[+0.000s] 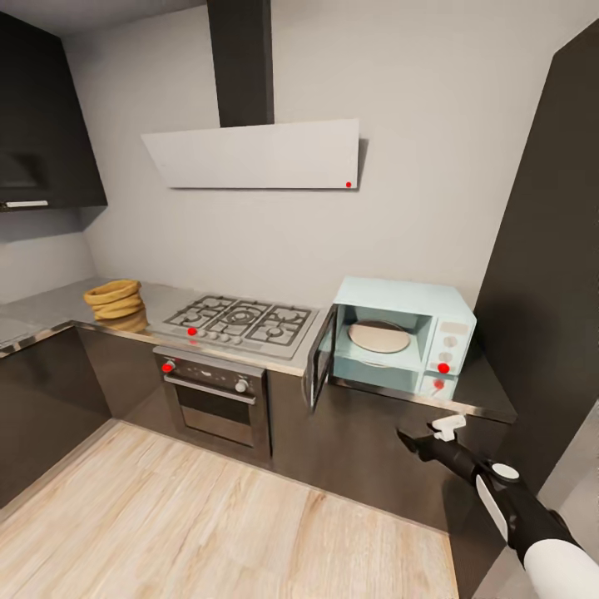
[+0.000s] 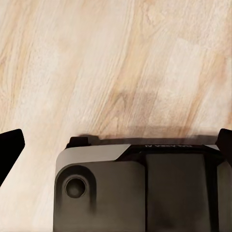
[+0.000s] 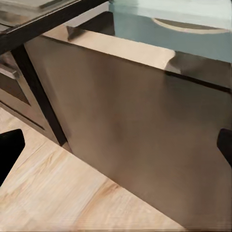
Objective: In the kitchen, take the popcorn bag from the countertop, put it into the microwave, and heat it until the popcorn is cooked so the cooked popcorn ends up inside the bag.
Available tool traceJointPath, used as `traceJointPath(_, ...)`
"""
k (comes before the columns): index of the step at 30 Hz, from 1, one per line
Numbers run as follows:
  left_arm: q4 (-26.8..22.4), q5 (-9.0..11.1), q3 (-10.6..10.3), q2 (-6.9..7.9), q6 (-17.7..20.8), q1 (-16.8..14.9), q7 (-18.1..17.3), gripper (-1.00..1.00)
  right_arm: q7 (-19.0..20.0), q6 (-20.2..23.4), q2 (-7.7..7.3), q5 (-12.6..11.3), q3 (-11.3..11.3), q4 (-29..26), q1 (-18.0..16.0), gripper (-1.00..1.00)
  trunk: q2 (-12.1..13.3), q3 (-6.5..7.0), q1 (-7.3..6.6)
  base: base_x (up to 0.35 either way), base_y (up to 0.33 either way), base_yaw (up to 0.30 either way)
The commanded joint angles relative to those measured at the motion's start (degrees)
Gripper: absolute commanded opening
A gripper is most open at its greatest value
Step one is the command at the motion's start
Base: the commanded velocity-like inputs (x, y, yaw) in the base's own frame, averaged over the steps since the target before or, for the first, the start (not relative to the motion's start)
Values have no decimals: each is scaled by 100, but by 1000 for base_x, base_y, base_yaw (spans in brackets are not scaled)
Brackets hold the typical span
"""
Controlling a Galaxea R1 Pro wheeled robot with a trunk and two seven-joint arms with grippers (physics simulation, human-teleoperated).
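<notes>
Squat tan popcorn bag [image 1: 116, 304], rolled rim

Gas hob [image 1: 243, 320], black built-in oven [image 1: 215, 399] beneath, slanted white hood [image 1: 258, 154], light wood floor [image 1: 191, 532]

Dark cabinet front [image 3: 145, 140] is seen at centre; wood floor [image 3: 63, 193] toward 7 o'clock; microwave [image 3: 193, 29] toward 1 o'clock.

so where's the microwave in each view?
Head view: microwave right of centre on the countertop, door swung open, round plate inside.
Right wrist view: its pale blue front and plate along the upper edge, above the dark cabinet front.
Left wrist view: not in it; wooden floor.
Shared landmark: the wooden floor.
</notes>
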Motion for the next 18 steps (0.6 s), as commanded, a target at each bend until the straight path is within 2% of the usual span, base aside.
traceJointPath(1,6,3,13,-1,-21,-5,3,100,-31,-69,14,10,-19,111,59,100,-11,-11,3,-2,0,0)
traceJointPath(5,6,7,13,-1,-21,-5,3,100,-386,-594,45,17,-8,785,358,100,-11,-11,3,0,0,0)
traceJointPath(8,6,11,13,-4,-21,-5,3,100,-445,-709,91,-28,-8,1287,500,100,-11,-11,3,0,0,0)
traceJointPath(9,6,13,13,-2,-21,-5,3,100,-515,-745,228,-21,-14,1671,565,100,-11,-11,3,0,0,128)
traceJointPath(12,6,29,23,-2,-21,2,3,100,-819,-770,434,18,2,1950,665,100,-11,-11,3,0,0,215)
traceJointPath(13,5,45,33,-7,-21,5,3,100,-1154,-782,703,66,86,2031,821,100,-11,-11,3,0,0,270)
traceJointPath(14,5,49,48,-8,-19,10,3,100,-1290,-784,814,135,187,2045,865,100,-11,-11,3,0,0,274)
traceJointPath(16,1,54,151,-9,-20,41,3,100,-1631,-787,1035,432,505,2059,958,100,-11,-11,3,0,0,279)
traceJointPath(18,-2,50,330,-6,-20,53,3,100,-1897,-788,1121,586,645,2046,1021,100,-11,-11,3,0,0,281)
